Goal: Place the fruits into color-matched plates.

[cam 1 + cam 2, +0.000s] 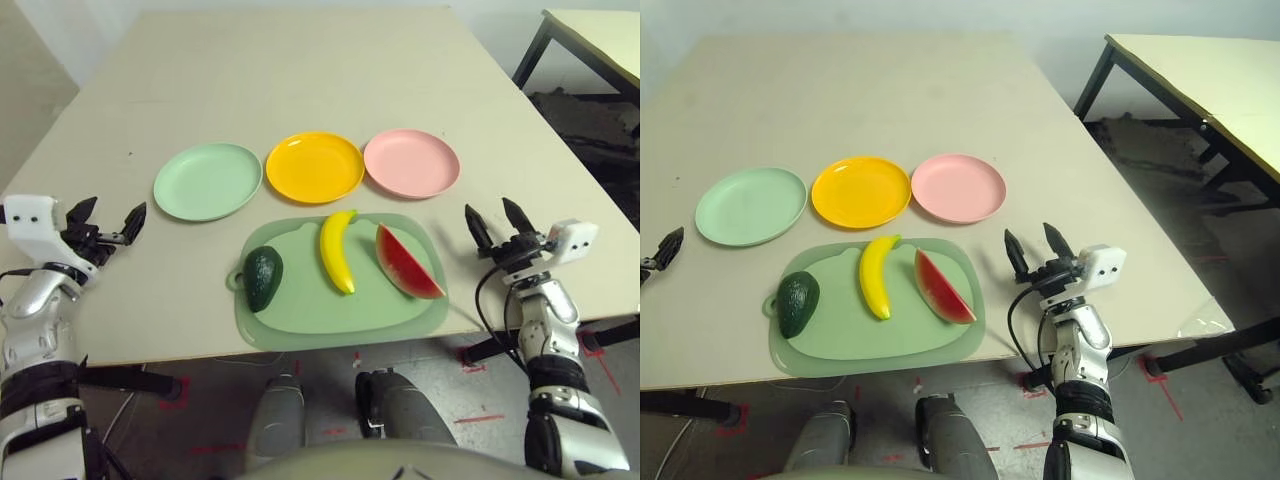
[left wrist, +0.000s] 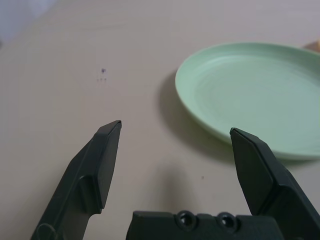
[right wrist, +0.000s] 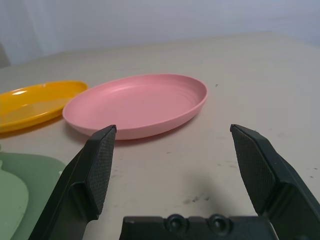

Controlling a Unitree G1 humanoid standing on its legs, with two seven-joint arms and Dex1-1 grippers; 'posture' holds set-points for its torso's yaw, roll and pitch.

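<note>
A dark green avocado (image 1: pixel 264 278), a yellow banana (image 1: pixel 337 250) and a red watermelon wedge (image 1: pixel 407 262) lie side by side on a pale green cutting mat (image 1: pixel 330 310) near the table's front edge. Behind the mat stand three plates in a row: mint green (image 1: pixel 207 181), yellow (image 1: pixel 314 166) and pink (image 1: pixel 411 162). My left gripper (image 1: pixel 108 224) hovers open at the table's left side, short of the green plate (image 2: pixel 260 95). On the right, beside the mat, my right gripper (image 1: pixel 497 221) is open with nothing in it, facing the pink plate (image 3: pixel 137 102).
The beige table (image 1: pixel 300 80) stretches bare behind the plates. A second table (image 1: pixel 1210 80) with black legs stands off to the right. The floor below the front edge carries red tape marks.
</note>
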